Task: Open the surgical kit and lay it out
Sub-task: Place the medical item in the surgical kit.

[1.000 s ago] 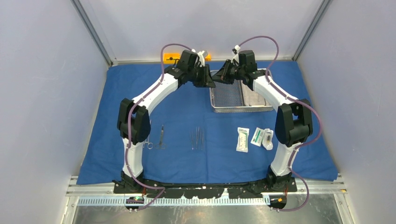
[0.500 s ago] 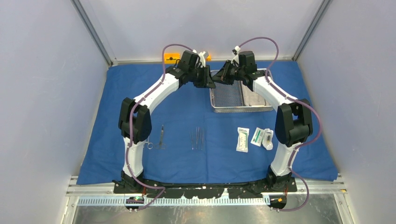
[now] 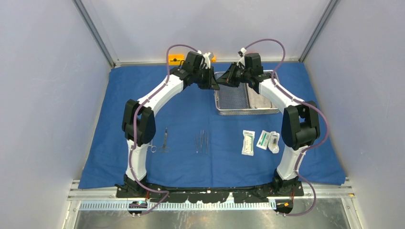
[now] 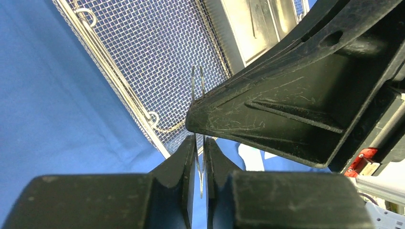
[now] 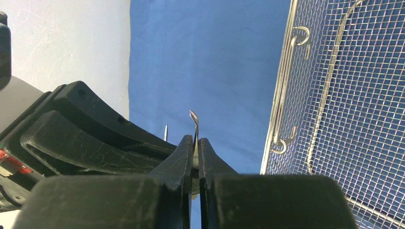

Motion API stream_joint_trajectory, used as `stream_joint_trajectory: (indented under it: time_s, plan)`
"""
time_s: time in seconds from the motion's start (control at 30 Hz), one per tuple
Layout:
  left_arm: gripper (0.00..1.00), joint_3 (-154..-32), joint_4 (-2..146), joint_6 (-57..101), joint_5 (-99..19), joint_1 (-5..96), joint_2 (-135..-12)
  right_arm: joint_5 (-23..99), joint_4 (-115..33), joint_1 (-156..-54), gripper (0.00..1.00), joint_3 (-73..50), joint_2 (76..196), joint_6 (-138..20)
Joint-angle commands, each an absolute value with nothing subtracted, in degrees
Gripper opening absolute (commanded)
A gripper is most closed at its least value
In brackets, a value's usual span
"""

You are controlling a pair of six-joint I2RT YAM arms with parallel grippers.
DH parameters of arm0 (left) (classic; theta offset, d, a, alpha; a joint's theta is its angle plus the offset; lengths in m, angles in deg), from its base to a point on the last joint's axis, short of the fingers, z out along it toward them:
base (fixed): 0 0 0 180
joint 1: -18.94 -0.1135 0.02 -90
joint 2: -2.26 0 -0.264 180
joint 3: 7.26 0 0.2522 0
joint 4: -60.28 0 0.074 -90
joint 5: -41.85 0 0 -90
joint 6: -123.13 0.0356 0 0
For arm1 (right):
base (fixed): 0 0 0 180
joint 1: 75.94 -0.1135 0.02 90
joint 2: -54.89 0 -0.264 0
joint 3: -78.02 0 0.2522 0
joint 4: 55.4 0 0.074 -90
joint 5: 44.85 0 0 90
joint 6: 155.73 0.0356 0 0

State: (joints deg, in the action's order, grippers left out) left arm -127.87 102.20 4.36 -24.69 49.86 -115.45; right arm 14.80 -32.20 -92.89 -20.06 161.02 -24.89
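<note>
Left arm [image 3: 160,90], right arm [image 3: 279,93]: white link shells, bulky black joints [image 3: 138,125], black base brackets [image 3: 128,190]. Purple cable [image 3: 179,46] looped along each. Fingers [image 4: 184,162]: black plastic wedges, scuffed, finely scratched. Red tag [image 4: 361,160] on right wrist housing.

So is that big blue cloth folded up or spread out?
Spread out. The blue cloth lies flat and wide, with the wire-mesh basket, metal instruments and white packets resting on it.

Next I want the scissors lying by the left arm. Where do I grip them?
Probably mid-shank on the scissors, straight down from above, fingers closing left to right. They lie flat on the blue cloth, rings toward the arm bases, leaving the slim shank easiest to pinch.
</note>
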Motion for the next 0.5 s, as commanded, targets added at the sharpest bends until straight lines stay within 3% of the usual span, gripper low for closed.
stream_joint_trajectory:
  time_s: [0.0, 0.17, 0.47]
  plan:
    - [0.05, -130.5, 101.8, 5.9, -24.3, 50.0, -115.4, 14.0, -35.0, -92.7, 0.0, -20.0, 160.2, -24.7]
    - [0.0, -126.4, 101.6, 5.3, -25.7, 50.1, -112.9, 14.6, -33.6, -92.6, 0.09, -20.9, 159.9, -25.8]
    - [0.0, -110.9, 99.9, 3.8, -32.5, 51.1, -103.0, 15.1, -29.4, -91.6, 0.46, -23.5, 157.9, -30.4]
